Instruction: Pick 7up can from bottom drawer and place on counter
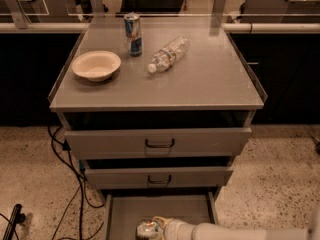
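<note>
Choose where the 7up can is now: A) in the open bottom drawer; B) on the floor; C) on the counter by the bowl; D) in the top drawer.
A: the 7up can is held above the floor of the pulled-out bottom drawer, right at the gripper, well below the counter.
</note>
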Motion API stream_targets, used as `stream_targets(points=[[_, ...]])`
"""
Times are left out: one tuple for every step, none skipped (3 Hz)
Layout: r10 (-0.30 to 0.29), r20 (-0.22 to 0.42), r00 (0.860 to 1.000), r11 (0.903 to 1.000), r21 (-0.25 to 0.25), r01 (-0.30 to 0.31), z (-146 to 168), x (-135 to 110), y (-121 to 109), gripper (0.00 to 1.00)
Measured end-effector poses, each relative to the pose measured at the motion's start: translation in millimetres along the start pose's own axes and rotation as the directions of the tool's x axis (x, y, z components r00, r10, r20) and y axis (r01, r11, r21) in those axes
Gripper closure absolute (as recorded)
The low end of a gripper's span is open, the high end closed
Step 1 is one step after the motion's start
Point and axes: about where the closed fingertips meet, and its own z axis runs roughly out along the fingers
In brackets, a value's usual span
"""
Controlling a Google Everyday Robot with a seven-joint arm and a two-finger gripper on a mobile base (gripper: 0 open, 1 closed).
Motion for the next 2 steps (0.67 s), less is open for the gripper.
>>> stream_targets(points=[[-0.068,0.021,0.997,0.9974,0.026,0.068,-61,-30,-20,1.0],[-0.083,0.063,0.995,0.9953,0.055,0.08,-136,-52,-44,1.0]])
